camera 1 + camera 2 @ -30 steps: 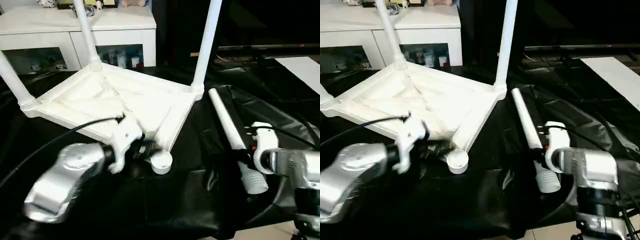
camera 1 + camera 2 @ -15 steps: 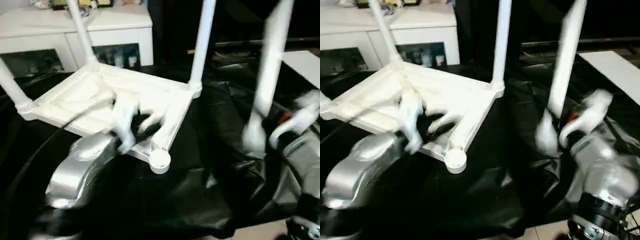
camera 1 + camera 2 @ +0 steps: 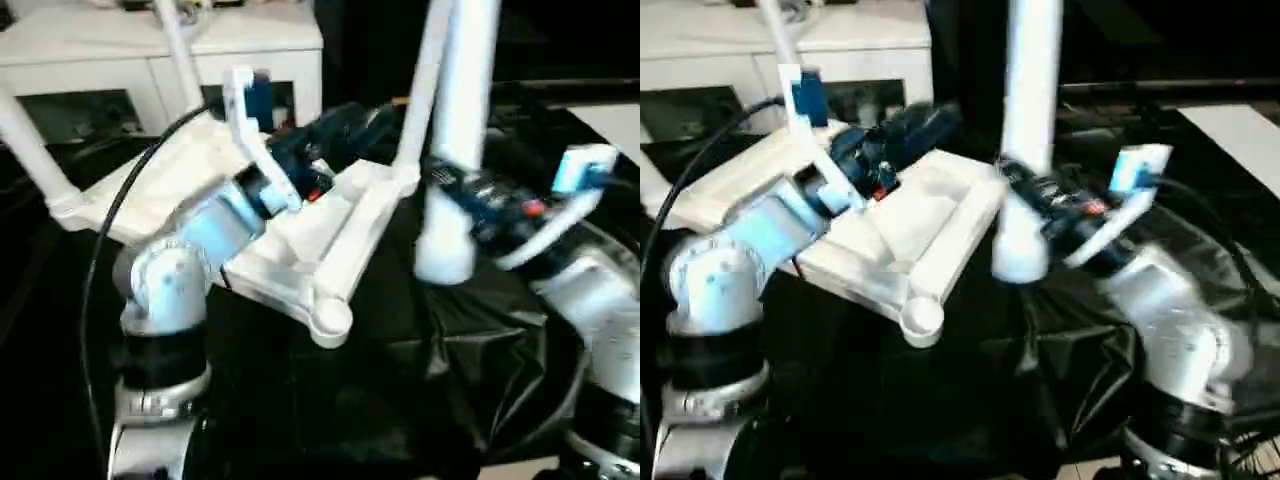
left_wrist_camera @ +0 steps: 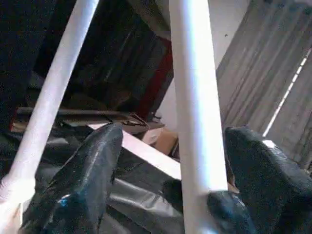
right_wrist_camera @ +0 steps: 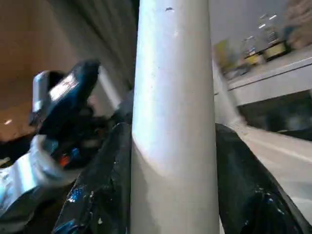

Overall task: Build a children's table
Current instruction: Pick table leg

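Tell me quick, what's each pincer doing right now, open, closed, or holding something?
Left pincer: open, its fingers standing apart on either side of a white leg, not clamping it.
Right pincer: closed on the loose table leg, held upright.

Right end effector clamped on leg; left end effector spread (raised)

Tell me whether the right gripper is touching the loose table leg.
Touching. The right wrist view shows the right gripper with both black fingers pressed against the white leg, no gap on either side.
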{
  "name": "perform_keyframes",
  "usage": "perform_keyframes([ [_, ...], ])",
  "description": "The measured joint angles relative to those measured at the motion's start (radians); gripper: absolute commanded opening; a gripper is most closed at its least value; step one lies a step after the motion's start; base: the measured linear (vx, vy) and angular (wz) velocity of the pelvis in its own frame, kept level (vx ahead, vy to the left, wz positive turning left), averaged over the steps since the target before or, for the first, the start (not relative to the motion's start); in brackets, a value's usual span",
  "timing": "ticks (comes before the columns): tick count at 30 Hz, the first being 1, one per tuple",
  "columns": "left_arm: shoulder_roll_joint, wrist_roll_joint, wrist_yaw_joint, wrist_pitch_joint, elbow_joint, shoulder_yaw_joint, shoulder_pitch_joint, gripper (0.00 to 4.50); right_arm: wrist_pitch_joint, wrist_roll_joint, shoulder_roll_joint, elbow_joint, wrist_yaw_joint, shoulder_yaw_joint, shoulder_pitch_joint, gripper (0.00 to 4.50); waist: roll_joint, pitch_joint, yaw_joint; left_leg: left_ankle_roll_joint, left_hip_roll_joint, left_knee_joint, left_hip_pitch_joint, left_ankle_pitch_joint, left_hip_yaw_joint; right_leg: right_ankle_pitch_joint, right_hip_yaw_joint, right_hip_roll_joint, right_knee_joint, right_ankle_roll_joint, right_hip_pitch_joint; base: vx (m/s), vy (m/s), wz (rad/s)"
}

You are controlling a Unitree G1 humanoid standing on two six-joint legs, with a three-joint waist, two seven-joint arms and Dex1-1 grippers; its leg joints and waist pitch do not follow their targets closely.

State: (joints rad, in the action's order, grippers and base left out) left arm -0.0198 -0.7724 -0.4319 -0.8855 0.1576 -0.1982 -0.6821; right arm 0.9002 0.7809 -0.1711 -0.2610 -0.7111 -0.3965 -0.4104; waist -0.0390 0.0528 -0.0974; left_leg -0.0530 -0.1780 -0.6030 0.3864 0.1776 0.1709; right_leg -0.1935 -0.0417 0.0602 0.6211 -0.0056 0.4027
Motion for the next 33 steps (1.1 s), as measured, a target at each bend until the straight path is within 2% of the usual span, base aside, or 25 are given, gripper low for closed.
perform_keyframes([
  [4, 0.002, -0.01, 0.003, -0.018, -0.035, 0.002, -0.003, 4.31, 0.002, 0.002, -0.023, -0.002, -0.018, 0.059, 0.016, 1.81, 0.003, 0.001, -0.007, 0.0, 0.0, 0.0, 0.001, 0.0, 0.0, 0.0, -0.001, 0.0, -0.003, 0.001, 0.0, 0.0, 0.0, 0.0],
  [8, 0.001, -0.014, 0.016, -0.032, -0.047, 0.001, -0.025, 4.5, -0.027, -0.048, -0.047, -0.001, -0.02, 0.125, 0.02, 1.81, 0.003, 0.001, -0.007, 0.001, 0.0, 0.001, 0.002, 0.0, 0.0, 0.001, -0.001, 0.0, -0.004, 0.001, 0.0, 0.0, 0.0, 0.0],
  [13, -0.001, -0.019, 0.038, -0.034, -0.056, 0.0, -0.029, 4.5, -0.117, -0.174, -0.062, 0.009, -0.015, 0.245, 0.022, 1.81, 0.003, 0.001, -0.006, 0.001, 0.0, 0.001, 0.002, 0.001, 0.0, 0.001, -0.001, 0.0, -0.004, 0.001, 0.0, 0.0, 0.0, 0.0],
  [17, 0.001, -0.012, 0.076, -0.035, -0.063, 0.0, -0.03, 4.5, -0.18, -0.246, -0.05, 0.012, 0.023, 0.329, 0.02, 1.81, 0.003, 0.001, -0.006, 0.001, 0.0, 0.0, 0.002, 0.001, 0.0, 0.001, -0.001, 0.0, -0.004, 0.002, 0.0, 0.0, 0.0, 0.0],
  [19, 0.004, 0.014, 0.115, -0.032, -0.087, 0.0, -0.031, 4.22, -0.218, -0.292, -0.045, 0.033, 0.057, 0.357, 0.013, 1.81, 0.005, 0.001, -0.005, 0.001, 0.0, 0.0, 0.002, 0.0, 0.0, 0.001, -0.001, 0.0, -0.004, 0.002, 0.0, 0.0, 0.0, 0.0],
  [21, 0.008, 0.064, 0.187, -0.019, -0.122, -0.004, -0.043, 4.15, -0.261, -0.352, -0.034, 0.061, 0.108, 0.376, -0.001, 1.81, 0.008, 0.002, -0.004, 0.0, 0.0, 0.0, 0.002, 0.0, 0.0, 0.002, -0.001, 0.0, -0.004, 0.003, 0.0, 0.0, 0.0, 0.0],
  [22, 0.019, 0.094, 0.236, 0.0, -0.148, -0.01, -0.051, 4.15, -0.303, -0.421, -0.036, 0.093, 0.146, 0.415, -0.017, 1.81, 0.01, 0.002, -0.003, 0.0, 0.0, 0.0, 0.002, 0.0, 0.0, 0.003, -0.001, 0.0, -0.005, 0.004, 0.0, 0.0, 0.0, 0.0],
  [24, 0.034, 0.123, 0.295, 0.031, -0.165, -0.018, -0.056, 3.82, -0.361, -0.506, -0.033, 0.12, 0.18, 0.47, -0.019, 1.81, 0.014, 0.004, -0.002, 0.0, 0.0, 0.0, 0.003, 0.0, 0.0, 0.003, -0.001, 0.0, -0.005, 0.005, 0.0, 0.0, 0.0, 0.0],
  [32, 0.072, 0.124, 0.365, 0.063, -0.175, -0.059, -0.056, 3.39, -0.397, -0.561, 0.009, 0.125, 0.238, 0.545, -0.014, 1.81, 0.024, 0.008, 0.004, 0.002, 0.0, 0.0, 0.004, 0.001, 0.0, 0.004, -0.001, 0.0, -0.007, 0.004, 0.0, 0.0, 0.0, 0.0],
  [33, 0.077, 0.121, 0.376, 0.063, -0.173, -0.061, -0.056, 3.23, -0.403, -0.576, 0.015, 0.126, 0.254, 0.552, -0.013, 1.81, 0.027, 0.007, 0.004, 0.002, 0.0, 0.0, 0.004, 0.001, 0.0, 0.004, -0.001, 0.0, -0.007, 0.004, 0.0, 0.0, 0.0, 0.0],
])
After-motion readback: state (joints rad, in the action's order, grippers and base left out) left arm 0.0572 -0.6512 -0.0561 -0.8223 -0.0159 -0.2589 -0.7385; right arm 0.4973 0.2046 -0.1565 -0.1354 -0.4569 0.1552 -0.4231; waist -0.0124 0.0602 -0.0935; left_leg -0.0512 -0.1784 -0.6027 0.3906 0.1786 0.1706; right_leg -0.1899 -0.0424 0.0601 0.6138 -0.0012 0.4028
